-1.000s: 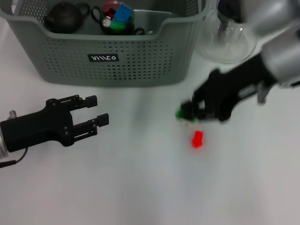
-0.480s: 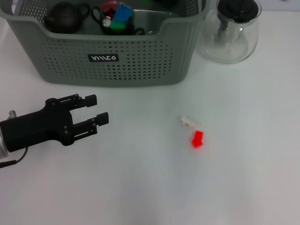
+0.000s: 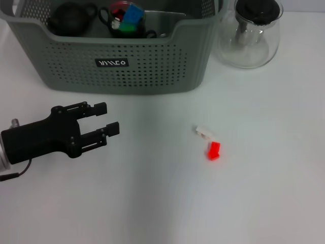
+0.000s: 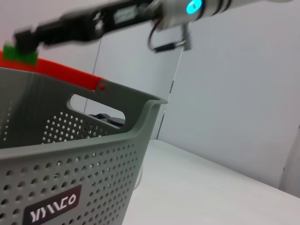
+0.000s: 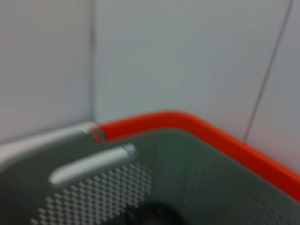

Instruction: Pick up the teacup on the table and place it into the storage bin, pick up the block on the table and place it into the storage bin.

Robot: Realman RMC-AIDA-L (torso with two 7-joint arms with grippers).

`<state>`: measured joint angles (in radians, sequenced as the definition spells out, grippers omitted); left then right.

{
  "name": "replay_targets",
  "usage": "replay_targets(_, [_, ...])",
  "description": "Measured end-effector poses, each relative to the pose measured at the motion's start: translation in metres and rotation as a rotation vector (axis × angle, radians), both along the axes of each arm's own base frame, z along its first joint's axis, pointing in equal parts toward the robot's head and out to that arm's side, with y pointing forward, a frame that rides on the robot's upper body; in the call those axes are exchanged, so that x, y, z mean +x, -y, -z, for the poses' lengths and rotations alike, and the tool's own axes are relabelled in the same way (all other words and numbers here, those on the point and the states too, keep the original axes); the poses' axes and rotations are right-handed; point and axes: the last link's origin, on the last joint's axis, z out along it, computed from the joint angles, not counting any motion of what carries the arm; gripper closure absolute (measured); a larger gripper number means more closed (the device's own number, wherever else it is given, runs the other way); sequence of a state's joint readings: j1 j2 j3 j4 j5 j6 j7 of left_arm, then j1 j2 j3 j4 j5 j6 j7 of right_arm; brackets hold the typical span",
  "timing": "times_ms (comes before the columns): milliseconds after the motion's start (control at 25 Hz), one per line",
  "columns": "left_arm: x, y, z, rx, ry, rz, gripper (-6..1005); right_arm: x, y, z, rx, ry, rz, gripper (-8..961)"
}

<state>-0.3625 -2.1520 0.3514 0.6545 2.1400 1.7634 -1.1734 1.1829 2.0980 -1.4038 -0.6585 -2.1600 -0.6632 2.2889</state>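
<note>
– Left pincer (image 3: 104, 124), head view: how is it found?
– It is seen hovering low over the surface (image 3: 152, 203) at near left, fingers spread wide, nothing held. The storage bin (image 3: 152, 66) is set at the far left, with the teacup (image 3: 118, 31) lying inside it. A red block (image 3: 214, 150) and a small white piece (image 3: 203, 131) are left on the surface, right of centre and well apart from the bin.
– And the left wrist view?
– The right pincer (image 4: 23, 40) is shown above the bin's far side, apparently clamped on a green block (image 4: 19, 54).
– The right wrist view?
– The bin's inside and rim are shown, with the wall behind.
– What could go wrong?
– If the green block is let go too near the rim, it could be bounced out. The red block could be nudged away by a finger, since the white piece lies just beside it.
</note>
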Motion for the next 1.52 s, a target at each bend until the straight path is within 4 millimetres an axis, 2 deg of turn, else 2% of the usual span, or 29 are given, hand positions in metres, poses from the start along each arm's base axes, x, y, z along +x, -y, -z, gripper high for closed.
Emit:
replay_targets(200, [0.001, -0.001, 0.000, -0.001, 0.001, 0.002, 369, -0.002, -0.009, 0.016, 0.029, 0.068, 0.024, 842])
replay_targets(280, [0.000, -0.001, 0.000, 0.002, 0.001, 0.000, 368, -0.001, -0.010, 0.015, 0.035, 0.060, 0.040, 842])
replay_targets(560, [0.001, -0.002, 0.001, 0.003, 0.002, -0.003, 368, 0.008, -0.011, 0.009, 0.043, 0.049, 0.045, 727])
replay_targets(680, [0.001, -0.002, 0.001, 0.002, 0.003, -0.002, 368, 0.007, -0.006, -0.005, 0.053, -0.019, 0.021, 678])
replay_targets(760, [0.001, -0.002, 0.000, 0.001, 0.005, 0.001, 368, 0.005, 0.004, -0.029, 0.070, -0.127, -0.010, 620])
replay_targets(840, [0.002, -0.002, 0.001, 0.000, 0.007, 0.003, 368, 0.007, 0.022, -0.057, 0.077, -0.243, -0.063, 535])
replay_targets(920, [0.002, -0.002, 0.001, 0.001, 0.006, 0.005, 368, 0.021, 0.047, -0.081, 0.055, -0.321, -0.127, 450])
replay_targets(1040, [0.001, -0.001, 0.001, 0.003, 0.004, 0.007, 367, 0.055, 0.089, -0.113, -0.008, -0.374, -0.234, 249])
replay_targets(1200, [0.001, -0.002, 0.001, 0.005, 0.002, 0.007, 367, 0.108, 0.143, -0.150, -0.159, -0.326, -0.326, 249])
replay_targets(1320, [0.002, -0.003, 0.000, 0.005, 0.001, 0.008, 367, 0.144, 0.176, -0.169, -0.274, -0.222, -0.294, 250])
replay_targets(1400, [0.002, -0.003, 0.000, 0.003, 0.003, 0.010, 367, 0.162, 0.188, -0.172, -0.338, -0.136, -0.217, 250])
replay_targets(1520, [0.003, -0.004, 0.000, 0.001, 0.005, 0.010, 367, 0.178, 0.187, -0.168, -0.394, -0.001, -0.046, 268])
